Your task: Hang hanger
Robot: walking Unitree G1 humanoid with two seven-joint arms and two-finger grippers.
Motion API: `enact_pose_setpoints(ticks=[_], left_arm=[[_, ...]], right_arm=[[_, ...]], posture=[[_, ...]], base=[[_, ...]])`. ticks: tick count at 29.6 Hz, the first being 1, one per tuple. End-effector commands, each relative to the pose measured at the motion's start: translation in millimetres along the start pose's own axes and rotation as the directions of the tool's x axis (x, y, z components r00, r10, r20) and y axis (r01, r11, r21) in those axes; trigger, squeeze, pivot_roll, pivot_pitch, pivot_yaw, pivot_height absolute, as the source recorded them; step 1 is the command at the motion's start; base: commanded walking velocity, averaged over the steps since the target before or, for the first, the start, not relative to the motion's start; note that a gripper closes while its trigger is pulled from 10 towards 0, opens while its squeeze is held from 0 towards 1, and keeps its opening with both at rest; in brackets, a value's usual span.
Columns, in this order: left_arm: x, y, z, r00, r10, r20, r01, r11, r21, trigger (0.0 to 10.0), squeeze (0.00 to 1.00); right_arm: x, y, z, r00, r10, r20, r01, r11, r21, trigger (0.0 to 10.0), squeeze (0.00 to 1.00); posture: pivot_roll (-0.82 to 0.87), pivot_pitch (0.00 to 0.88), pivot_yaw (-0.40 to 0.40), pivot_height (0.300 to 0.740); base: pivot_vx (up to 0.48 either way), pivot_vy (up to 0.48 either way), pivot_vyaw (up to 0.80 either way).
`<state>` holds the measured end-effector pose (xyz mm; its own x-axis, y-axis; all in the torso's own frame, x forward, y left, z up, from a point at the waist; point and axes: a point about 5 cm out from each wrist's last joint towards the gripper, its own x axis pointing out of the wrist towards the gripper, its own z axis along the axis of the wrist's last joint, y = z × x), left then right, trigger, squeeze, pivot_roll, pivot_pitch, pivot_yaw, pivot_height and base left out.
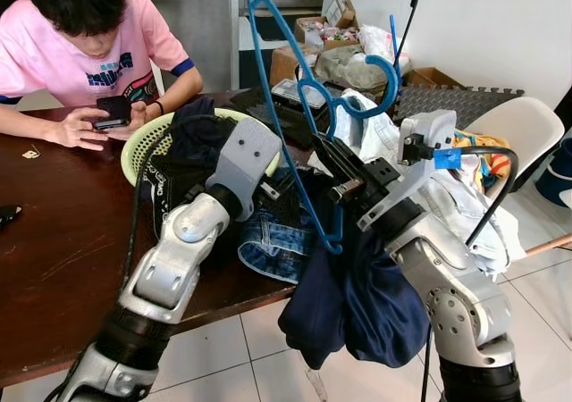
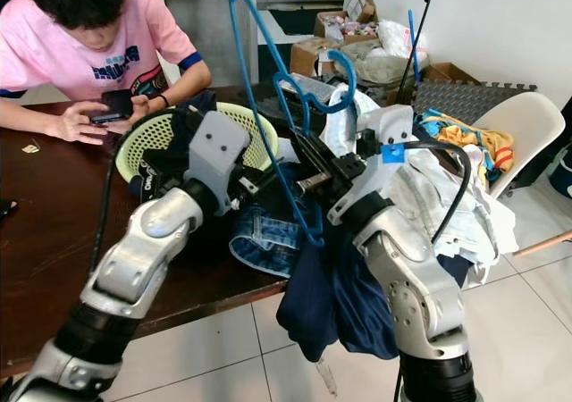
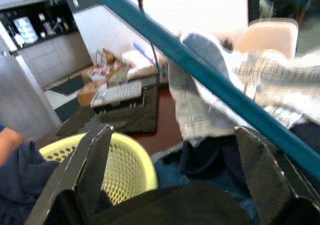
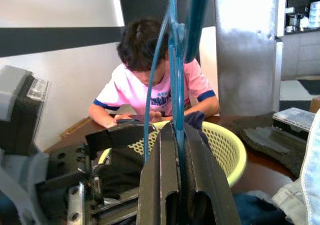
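Two robot arms reach over a pile of clothes, and one holds up a blue hanger.

Nearest, the right gripper [image 1: 335, 177] has its jaws squeezed tight on the blue hanger [image 1: 295, 89], which stands up tall above the table [image 1: 54, 232] with its hook toward the white wall. The left gripper [image 3: 175, 175] sits just beside the hanger with its jaws spread wide, holding nothing. Under both lie dark blue clothes [image 1: 357, 304] and jeans [image 1: 273, 241], hanging off the table edge. Behind them is a yellow-green basket [image 2: 255, 129]. Farther back, a person in a pink shirt [image 1: 80, 54] sits at the table holding a phone [image 1: 113, 110].
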<state>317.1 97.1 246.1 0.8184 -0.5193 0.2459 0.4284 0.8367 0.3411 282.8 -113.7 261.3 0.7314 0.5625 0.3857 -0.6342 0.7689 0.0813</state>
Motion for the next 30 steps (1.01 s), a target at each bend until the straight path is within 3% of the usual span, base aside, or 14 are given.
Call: enact_pose_setpoints(ticks=[1,3,5,7,9,11,12,15,19,20,21,22,24,30], left_arm=[[-2.9,0.2,9,0.999,-0.019,0.039,0.019,1.0,-0.009,10.0,1.0],[-12.4,14.7,14,0.994,0.089,0.067,-0.086,0.995,-0.048,10.0,1.0],[-12.4,14.7,14,0.994,0.089,0.067,-0.086,0.995,-0.048,10.0,1.0],[-45.3,40.2,0,0.934,0.357,0.018,-0.346,0.918,-0.195,10.0,1.0],[-45.3,40.2,0,0.934,0.357,0.018,-0.346,0.918,-0.195,10.0,1.0],[-70.5,46.8,-16,0.865,0.498,-0.063,-0.49,0.809,-0.325,10.0,1.0],[-70.5,46.8,-16,0.865,0.498,-0.063,-0.49,0.809,-0.325,10.0,1.0],[-86.6,48.6,-35,0.816,0.554,-0.168,-0.565,0.698,-0.44,10.0,1.0],[-89.6,48.0,-39,0.816,0.545,-0.191,-0.564,0.681,-0.467,10.0,1.0],[-88.6,43.6,-45,0.831,0.513,-0.216,-0.544,0.667,-0.51,10.0,0.55],[-88.6,43.6,-45,0.831,0.513,-0.216,-0.544,0.667,-0.51,10.0,0.55],[-85.7,35.1,-49,0.86,0.45,-0.239,-0.5,0.657,-0.563,10.0,0.0],[-82.0,22.3,-54,0.892,0.367,-0.264,-0.449,0.645,-0.619,10.0,0.0],[-81.3,14.0,-55,0.9,0.318,-0.297,-0.434,0.612,-0.661,10.0,0.0]], right_arm=[[-0.9,0.0,-3,1.0,0.001,-0.017,-0.001,1.0,0.004,10.0,0.0],[-0.7,0.2,-4,1.0,0.004,-0.02,-0.004,1.0,0.006,10.0,0.0],[-0.7,0.2,-4,1.0,0.004,-0.02,-0.004,1.0,0.006,10.0,0.0],[-2.2,-1.0,-8,0.999,0.006,-0.04,-0.006,1.0,0.008,10.0,0.0],[-2.2,-1.0,-8,0.999,0.006,-0.04,-0.006,1.0,0.008,10.0,0.0],[-3.6,-3.0,-12,0.998,0.003,-0.06,-0.003,1.0,0.006,10.0,0.0],[-3.6,-3.0,-12,0.998,0.003,-0.06,-0.003,1.0,0.006,10.0,0.0],[-5.2,-4.9,-16,0.997,-0.002,-0.077,0.002,1.0,0.001,10.0,0.0],[-5.3,-5.2,-16,0.997,-0.002,-0.078,0.002,1.0,0.001,10.0,0.0],[-5.1,-5.4,-16,0.997,-0.002,-0.077,0.002,1.0,-0.001,10.0,0.0],[-5.1,-5.4,-16,0.997,-0.002,-0.077,0.002,1.0,-0.001,10.0,0.0],[-5.1,-5.6,-16,0.997,-0.002,-0.076,0.002,1.0,-0.002,10.0,0.0],[-5.0,-6.1,-15,0.997,-0.003,-0.073,0.003,1.0,-0.005,10.0,0.0],[-4.9,-6.7,-14,0.997,-0.004,-0.072,0.003,1.0,-0.009,10.0,0.0]], posture=[[0.05,0.077,-0.034,0.74],[0.06,0.078,-0.036,0.74],[0.06,0.078,-0.036,0.74],[0.07,0.081,-0.043,0.74],[0.07,0.081,-0.043,0.74],[0.07,0.086,-0.045,0.74],[0.07,0.086,-0.045,0.74],[0.07,0.089,-0.048,0.74],[0.07,0.089,-0.048,0.74],[0.07,0.087,-0.049,0.74],[0.07,0.087,-0.049,0.74],[0.07,0.089,-0.046,0.74],[0.07,0.087,-0.047,0.74],[0.06,0.086,-0.046,0.74]], base=[[0.0,0.0,0.0],[0.0,0.0,0.0],[0.0,0.0,0.0],[0.0,0.0,0.0],[0.0,0.0,0.0],[0.0,0.0,0.0],[0.0,0.0,0.0],[0.0,0.0,0.0],[0.0,0.0,0.0],[0.0,0.0,0.0],[0.0,0.0,0.0],[0.0,0.0,0.0],[0.0,0.0,0.0],[0.0,0.0,0.0]])
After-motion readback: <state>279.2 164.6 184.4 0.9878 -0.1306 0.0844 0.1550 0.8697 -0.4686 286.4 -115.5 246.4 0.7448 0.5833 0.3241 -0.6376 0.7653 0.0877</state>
